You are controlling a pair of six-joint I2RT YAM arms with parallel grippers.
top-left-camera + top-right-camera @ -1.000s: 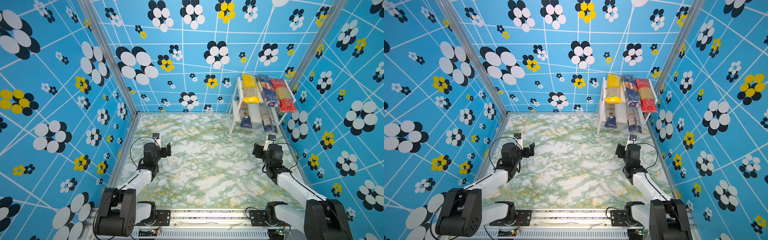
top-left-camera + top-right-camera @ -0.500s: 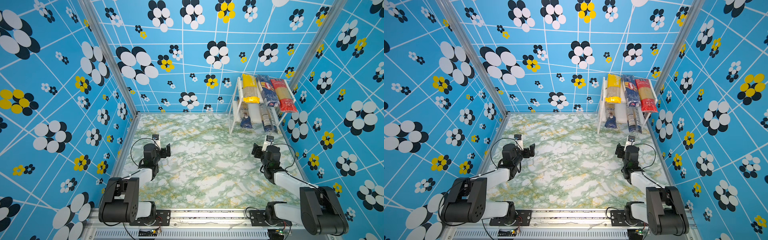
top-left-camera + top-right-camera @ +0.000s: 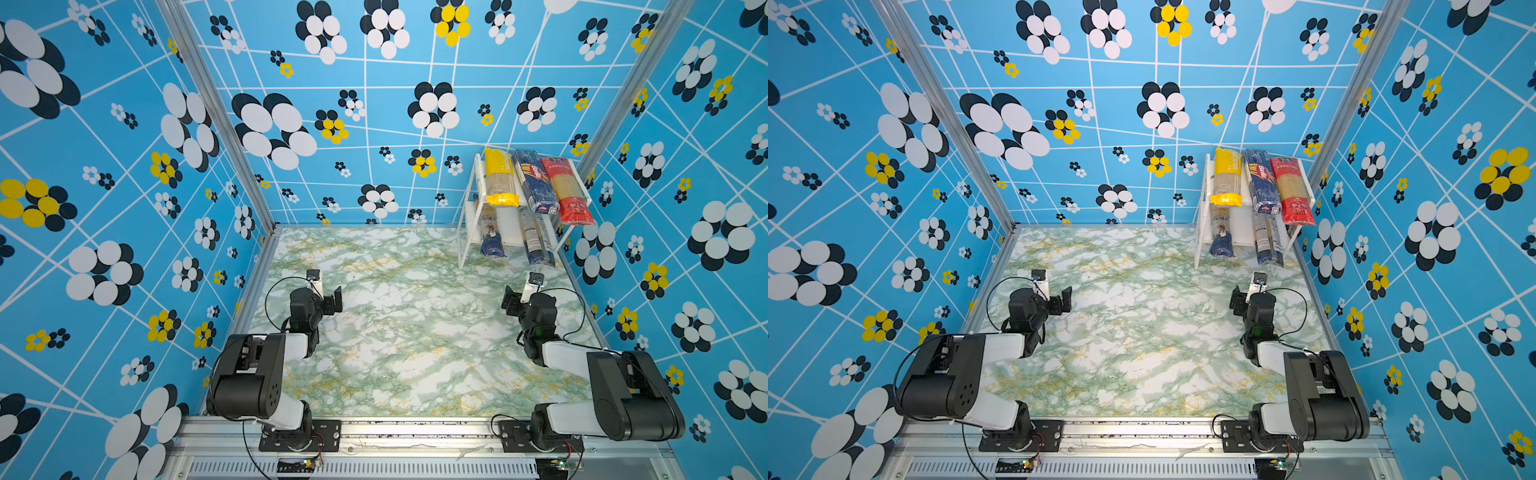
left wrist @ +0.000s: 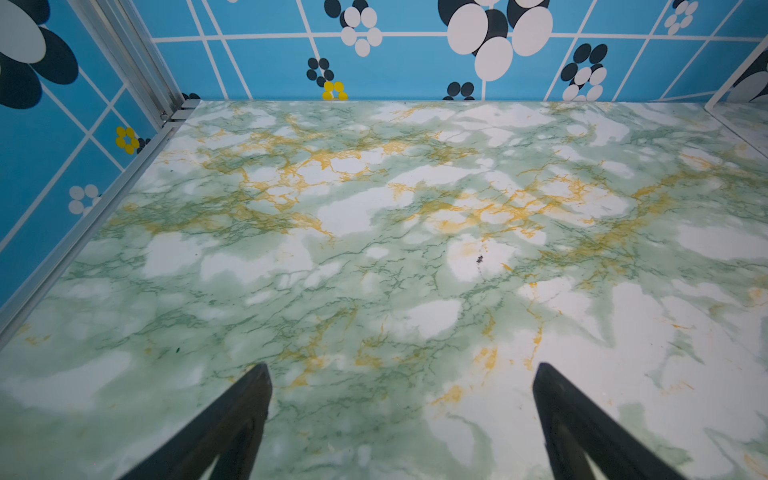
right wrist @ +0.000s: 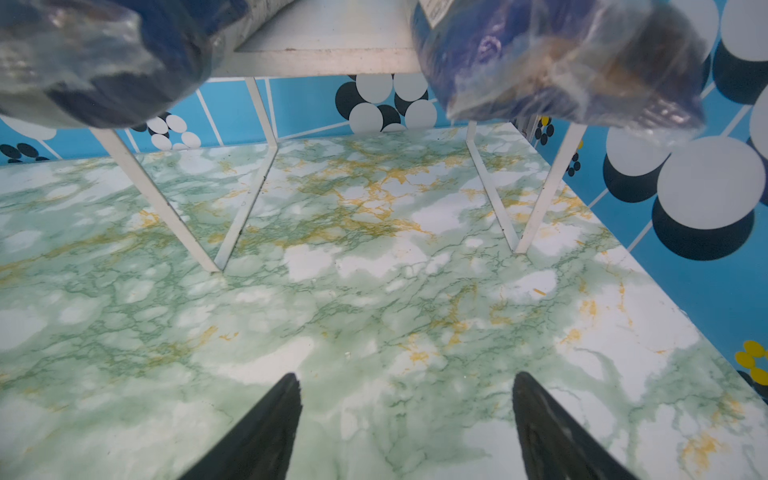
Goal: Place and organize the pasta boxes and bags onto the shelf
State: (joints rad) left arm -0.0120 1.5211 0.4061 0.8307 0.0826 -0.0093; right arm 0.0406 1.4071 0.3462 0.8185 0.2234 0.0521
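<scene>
**Left pincer** (image 4: pixel 401 368): jaws spread wide and empty. The wrist view shows only bare table (image 4: pixel 374 249) beneath and ahead of it. In both top views it hangs low over the table with its arm folded back.

**Right pincer** (image 5: pixel 406 376): jaws parted, slightly narrower than the left's, and gripping nothing. It sits low over the table, directly in front of the shelf (image 5: pixel 324 62). It is near the shelf but not touching it. The shelf's white legs (image 5: pixel 143 185) stand on the table just ahead of it.

**Shelf position:** well apart from the left pincer, far ahead of it and off to its right.

**Contents:** all five packs are on the shelf, each lying lengthwise with one end toward the right pincer.

- **Top level, in a top view:** three packs lie close side by side.
  - The yellow pack (image 3: pixel 500 178) is toward that pincer's left.
  - The blue pack (image 3: pixel 534 180) is in the middle.
  - The red pack (image 3: pixel 567 191) is toward its right.
- **Lower level:** there are two slimmer clear packs with dark-blue ends.
  - The left clear pack (image 3: pixel 490 235) and the right clear pack (image 3: pixel 536 243) lie apart, with bare white board between them.
  - In the right wrist view their near ends sit above and ahead of the pincer, one to each side.
  - Both ends are blurred there, but they appear to overhang the board's front edge.
</scene>
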